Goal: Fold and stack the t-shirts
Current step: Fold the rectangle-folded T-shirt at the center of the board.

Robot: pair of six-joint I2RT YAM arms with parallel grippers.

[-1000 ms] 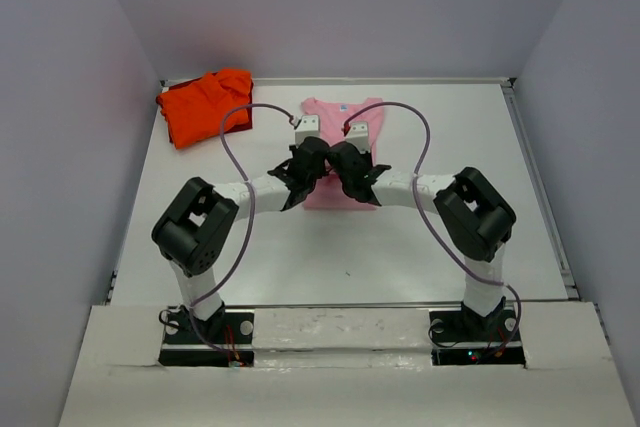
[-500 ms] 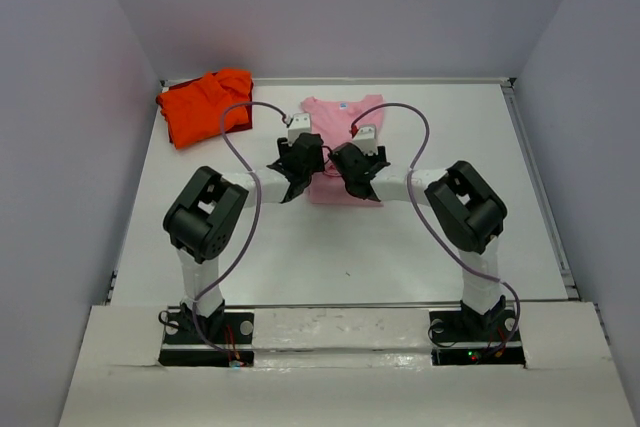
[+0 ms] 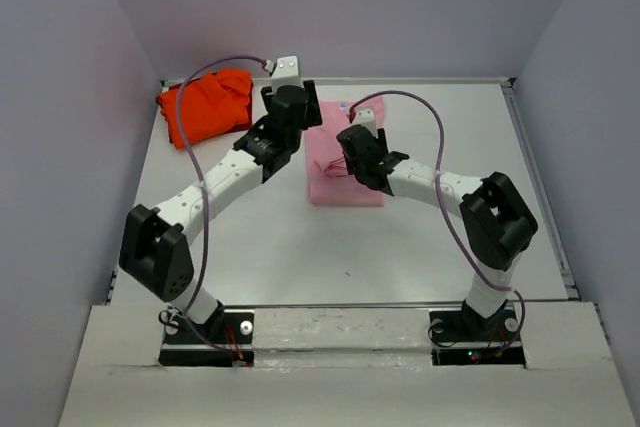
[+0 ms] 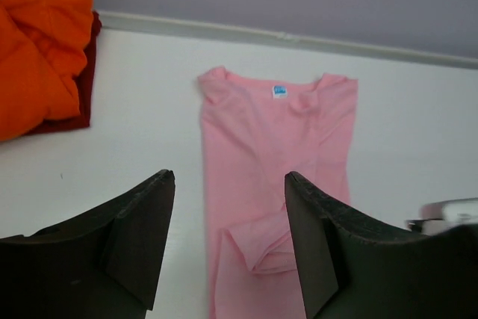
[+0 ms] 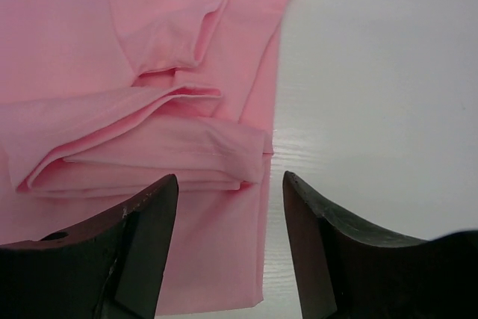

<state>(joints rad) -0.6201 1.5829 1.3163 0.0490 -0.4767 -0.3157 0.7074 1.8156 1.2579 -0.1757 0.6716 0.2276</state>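
- Pink t-shirt: lies flat at the far centre of the table, its sides and sleeves turned inward into a narrow strip, collar toward the far edge.
- Orange-red t-shirt: crumpled in the far left corner, well apart.
- Left gripper: fingers apart, empty, over the strip.
- Right gripper: fingers apart, empty, by the tucked sleeve at the strip's right edge.
- Step, as judged: the pink shirt is half folded. The next move calls for pinching both hem corners and carrying them to the collar.

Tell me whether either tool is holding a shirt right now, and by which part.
Nothing is held. The left tool and the right tool are both open and empty; neither grips the pink t-shirt.
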